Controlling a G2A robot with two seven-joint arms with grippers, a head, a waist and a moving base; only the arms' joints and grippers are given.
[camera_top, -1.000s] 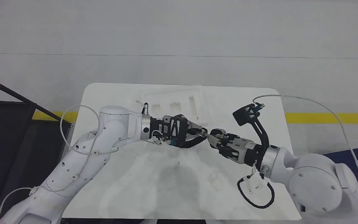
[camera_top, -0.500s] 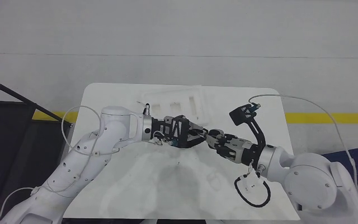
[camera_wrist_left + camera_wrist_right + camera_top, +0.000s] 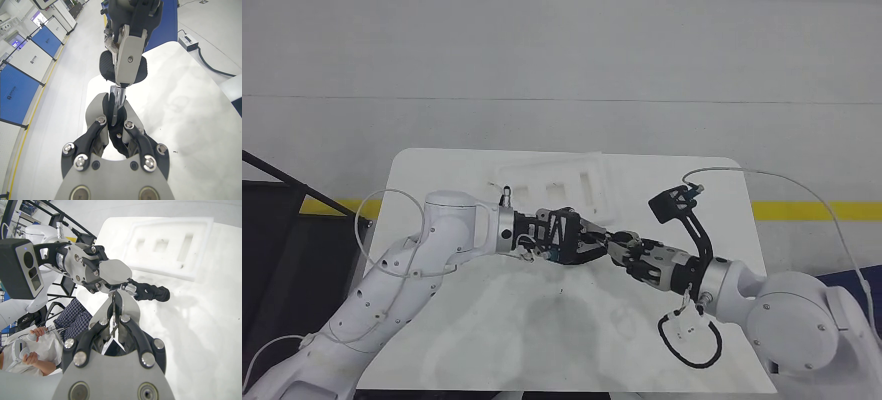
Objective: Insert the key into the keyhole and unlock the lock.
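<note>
Evidently, the lock (image 3: 118, 92) is clamped in the left claw (image 3: 115, 103) above the table (image 3: 189, 113), its chrome end turned outward so the key (image 3: 114, 313), pinched edge-on in the right claw (image 3: 115, 294), can be lined up with that end. Seating cannot be confirmed.

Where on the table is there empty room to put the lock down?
Bare: the table's near middle, between the two arms, and the far right corner beside the foam tray. Crowded: the centre, where the left gripper holds the lock and the right gripper the key.
</note>
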